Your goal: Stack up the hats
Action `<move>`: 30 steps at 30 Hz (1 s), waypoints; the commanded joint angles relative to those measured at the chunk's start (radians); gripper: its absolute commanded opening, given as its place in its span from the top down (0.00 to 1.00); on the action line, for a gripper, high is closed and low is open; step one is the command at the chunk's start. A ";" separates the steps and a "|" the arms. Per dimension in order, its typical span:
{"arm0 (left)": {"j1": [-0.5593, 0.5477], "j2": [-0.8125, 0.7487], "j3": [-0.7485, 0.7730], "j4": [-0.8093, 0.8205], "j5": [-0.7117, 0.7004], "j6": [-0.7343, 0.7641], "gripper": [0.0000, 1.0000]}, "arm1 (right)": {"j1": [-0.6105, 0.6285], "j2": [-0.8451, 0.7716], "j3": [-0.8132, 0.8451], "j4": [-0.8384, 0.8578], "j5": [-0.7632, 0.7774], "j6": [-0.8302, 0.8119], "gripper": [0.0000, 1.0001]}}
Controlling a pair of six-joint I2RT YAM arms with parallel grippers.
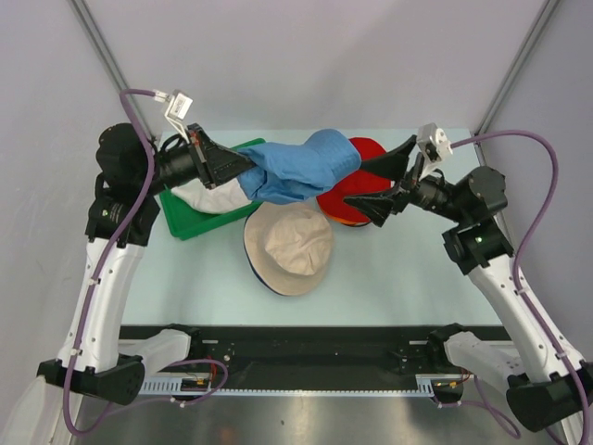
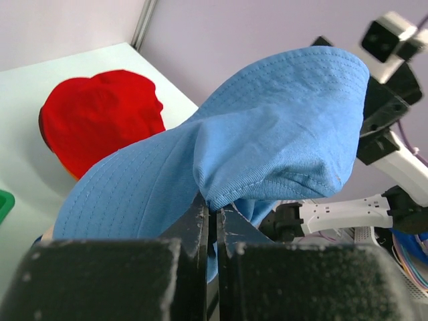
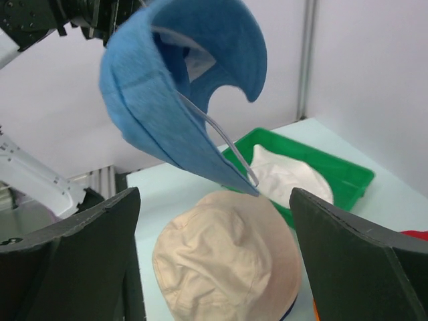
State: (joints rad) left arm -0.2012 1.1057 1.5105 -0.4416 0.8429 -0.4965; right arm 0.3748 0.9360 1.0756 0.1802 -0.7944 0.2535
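Observation:
A light blue hat (image 1: 301, 169) (image 2: 267, 134) (image 3: 174, 87) hangs in the air over the table's middle, its crown pinched in my shut left gripper (image 1: 243, 167) (image 2: 215, 210). Below it lies a beige hat (image 1: 289, 246) (image 3: 227, 261) on top of a navy one, whose rim (image 1: 264, 280) just shows. To its right, a red hat (image 1: 357, 190) (image 2: 100, 117) rests on an orange one (image 1: 347, 221). A white hat (image 1: 208, 197) (image 3: 287, 174) lies in the tray. My right gripper (image 1: 387, 181) (image 3: 214, 194) stands wide open just right of the blue hat, holding nothing.
The green tray (image 1: 190, 222) (image 3: 341, 170) sits at the back left of the pale table, under my left wrist. Grey walls close in at the back and sides. A black rail runs along the near edge between the arm bases.

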 commanded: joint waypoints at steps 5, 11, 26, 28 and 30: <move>0.005 -0.009 -0.004 0.070 0.038 -0.025 1.00 | 0.022 0.063 0.026 0.140 -0.181 0.055 0.02; 0.005 -0.009 -0.012 0.067 0.036 -0.051 1.00 | 0.029 0.090 0.056 0.142 -0.215 0.033 0.09; 0.006 -0.014 0.000 -0.049 -0.111 0.053 1.00 | 0.190 0.142 0.121 0.013 -0.129 -0.026 0.84; 0.006 -0.012 -0.003 -0.077 -0.190 0.101 1.00 | 0.191 0.135 0.130 -0.031 -0.103 -0.037 0.95; 0.006 -0.012 -0.022 -0.083 -0.225 0.118 1.00 | 0.190 0.110 0.124 -0.041 -0.059 -0.020 1.00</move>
State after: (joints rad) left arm -0.2016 1.0996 1.4700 -0.4919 0.7330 -0.4614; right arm 0.5636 1.0958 1.1519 0.1963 -0.9417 0.2558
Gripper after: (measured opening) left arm 0.026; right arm 0.026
